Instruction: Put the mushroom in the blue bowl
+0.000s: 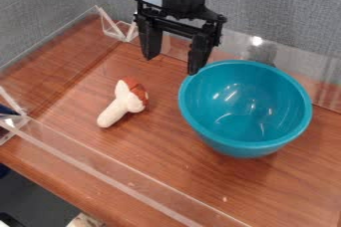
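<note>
Hovering above the far part of the brown wooden table (154,176), the black robot hand (174,57) stands open, its two dark fingers spread apart and pointing down with nothing between them; the toy mushroom (126,104) lies on its side on the table, left of the large teal-blue bowl (245,109) in the view and apart from it; its cream-white stem points toward the near left corner of the table, while its reddish-orange cap faces the far edge, turned slightly toward the bowl; the bowl sits upright toward the table's right edge, its glossy, smooth inside visible from above and holding nothing; the hand is nearer the far edge than the mushroom is, with one finger seen close to the bowl's far left rim, though whether it touches the rim I cannot tell; grey walls (47,7) rise behind the table's far edge and along its left side.
</note>
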`<state>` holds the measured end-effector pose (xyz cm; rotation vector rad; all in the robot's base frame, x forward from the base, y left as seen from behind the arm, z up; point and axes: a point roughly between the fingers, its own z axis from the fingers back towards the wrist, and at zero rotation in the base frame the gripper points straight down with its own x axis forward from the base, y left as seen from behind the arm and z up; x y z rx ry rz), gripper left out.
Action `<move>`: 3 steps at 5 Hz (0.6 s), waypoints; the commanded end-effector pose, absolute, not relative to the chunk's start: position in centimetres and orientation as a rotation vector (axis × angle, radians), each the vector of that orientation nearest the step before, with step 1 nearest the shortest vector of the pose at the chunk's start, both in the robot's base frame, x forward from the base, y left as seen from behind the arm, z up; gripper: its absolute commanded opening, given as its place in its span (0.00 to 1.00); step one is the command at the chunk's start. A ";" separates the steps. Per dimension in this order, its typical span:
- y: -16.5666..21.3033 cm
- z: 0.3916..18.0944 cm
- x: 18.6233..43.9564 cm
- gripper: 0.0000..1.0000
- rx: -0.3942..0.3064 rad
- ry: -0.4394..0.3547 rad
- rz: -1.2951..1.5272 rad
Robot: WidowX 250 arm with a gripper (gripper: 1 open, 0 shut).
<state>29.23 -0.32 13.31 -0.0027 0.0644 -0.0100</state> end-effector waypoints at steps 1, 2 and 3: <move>0.6 13.1 28.5 1.00 0.009 0.069 -0.042; 2.3 12.0 27.2 1.00 0.029 0.090 -0.095; 7.1 9.3 25.2 1.00 0.026 0.105 -0.219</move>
